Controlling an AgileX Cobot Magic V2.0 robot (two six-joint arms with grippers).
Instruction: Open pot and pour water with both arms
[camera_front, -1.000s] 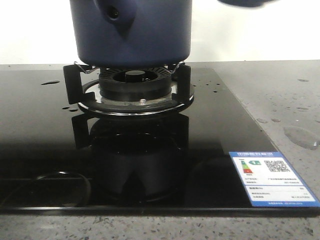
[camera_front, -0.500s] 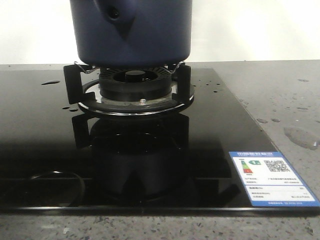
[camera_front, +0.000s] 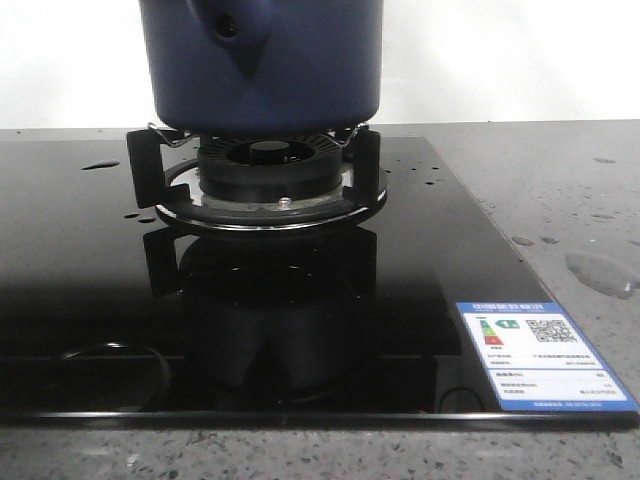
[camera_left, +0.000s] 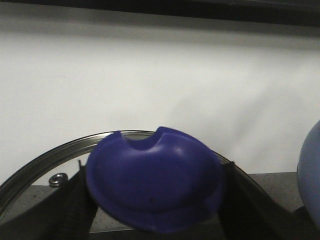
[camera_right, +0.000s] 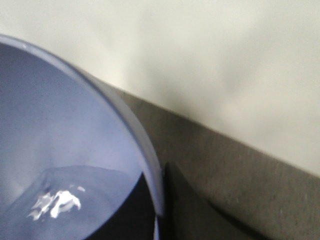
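Left gripper (camera_left: 155, 227) clenched on the lid knob (camera_left: 155, 182), a glossy blue scooped disc; black fingers (camera_left: 75, 205) press it from both sides. Behind the knob I see the lid (camera_left: 45, 157), glass with a steel rim, held up against a pale wall. Right gripper: closed on the bowl's rim, dark fingers on either side of it. The right wrist view is filled by a periwinkle bowl (camera_right: 65, 125), smooth-walled, with a little water (camera_right: 55, 202) glinting at the bottom; its rim hangs over grey speckled counter.

Front view: the pot (camera_front: 262, 65), matte navy, rounded lower edge, sits on the burner grate (camera_front: 255, 180), handle socket turned toward me. Its top is cropped off. The black glass hob (camera_front: 90, 270) has open room left and near; its right edge meets the stone counter (camera_front: 560, 200), which carries water drops (camera_front: 600, 272). An energy label (camera_front: 540, 355) is stuck at the near right corner.
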